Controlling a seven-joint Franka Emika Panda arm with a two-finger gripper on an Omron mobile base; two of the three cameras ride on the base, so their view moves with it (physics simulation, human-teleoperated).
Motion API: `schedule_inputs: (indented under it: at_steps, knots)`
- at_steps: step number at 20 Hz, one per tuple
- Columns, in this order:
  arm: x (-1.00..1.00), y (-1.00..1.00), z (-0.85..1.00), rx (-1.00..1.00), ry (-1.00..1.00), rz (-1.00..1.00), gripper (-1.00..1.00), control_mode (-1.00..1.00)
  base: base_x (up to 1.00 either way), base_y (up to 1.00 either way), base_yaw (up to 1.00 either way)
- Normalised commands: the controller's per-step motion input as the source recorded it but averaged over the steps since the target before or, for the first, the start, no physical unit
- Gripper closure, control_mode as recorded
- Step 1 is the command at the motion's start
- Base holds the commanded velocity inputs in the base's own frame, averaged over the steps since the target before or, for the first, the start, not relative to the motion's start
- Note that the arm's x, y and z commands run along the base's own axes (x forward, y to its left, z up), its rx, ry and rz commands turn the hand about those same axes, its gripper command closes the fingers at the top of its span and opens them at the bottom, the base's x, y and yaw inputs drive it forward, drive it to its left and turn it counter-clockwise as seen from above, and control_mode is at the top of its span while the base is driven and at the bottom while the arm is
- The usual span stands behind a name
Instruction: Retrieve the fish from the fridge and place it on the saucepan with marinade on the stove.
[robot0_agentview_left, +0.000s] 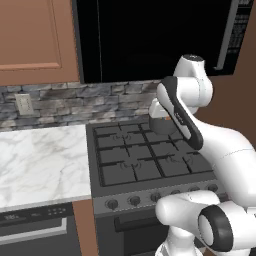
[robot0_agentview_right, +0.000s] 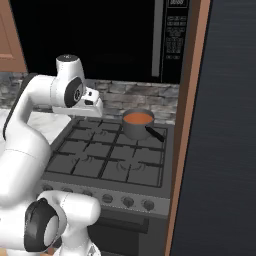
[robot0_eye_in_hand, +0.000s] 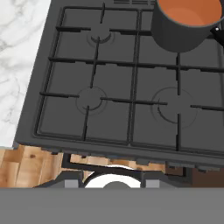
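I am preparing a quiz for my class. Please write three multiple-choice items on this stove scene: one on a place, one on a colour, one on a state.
1. Where does the small round grey metal saucepan stand on the dark grey gas stove?
A. back right burner
B. front left burner
C. marble counter

2. What colour is the liquid marinade?
A. green
B. orange-red
C. white

3. What covers the saucepan?
A. a lid
B. a plate
C. nothing

Answers: 1 A, it sits by the stone wall near the stove's right edge. 2 B, the surface looks orange-red. 3 C, the liquid lies open.
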Motion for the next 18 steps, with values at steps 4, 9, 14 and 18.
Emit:
schedule_inputs:
  at_steps: [4,9,14,18]
  knots:
    - [-0.45,0.00,0.00,0.00,-0.09,0.00,-1.00,-1.00,0.00,0.00,0.00]
    - [-0.35,0.02,0.00,0.00,-0.06,0.00,-1.00,-1.00,0.00,0.00,0.00]
    - [-0.44,0.00,0.00,0.00,-0.09,0.00,-1.00,-1.00,0.00,0.00,0.00]
    - [-1.00,0.00,0.00,0.00,-0.27,0.01,-1.00,-1.00,0.00,0.00,0.00]
